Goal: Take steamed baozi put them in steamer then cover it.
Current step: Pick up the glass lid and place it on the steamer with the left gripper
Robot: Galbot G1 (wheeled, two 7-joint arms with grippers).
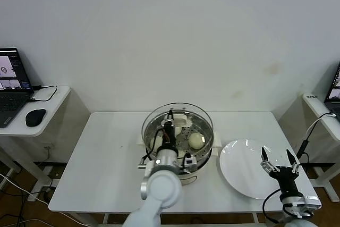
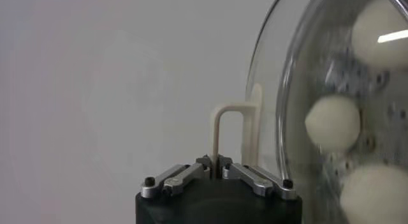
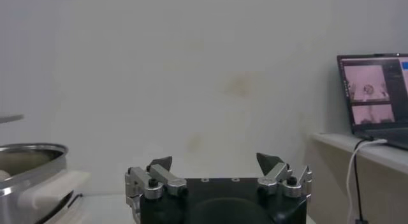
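Note:
The steamer [image 1: 183,169] stands at the middle of the white table, and a baozi [image 1: 196,141] shows on its perforated tray. My left gripper [image 1: 170,127] is shut on the cream handle [image 2: 233,133] of the cover [image 1: 204,118]. It holds the glass lid level just above the steamer's rim. In the left wrist view, three baozi [image 2: 333,122] show through the glass [image 2: 299,66], and the left gripper [image 2: 215,163] pinches the handle's thin edge. My right gripper [image 1: 277,160] hangs open and empty over the right side of the plate. It appears as the right gripper [image 3: 215,161] in its own wrist view.
An empty white plate [image 1: 239,171] lies to the right of the steamer [image 3: 29,174]. A side table on the left carries a laptop [image 1: 11,86] and a mouse [image 1: 35,116]. Another laptop [image 3: 376,91] with a cable sits on a shelf at the right.

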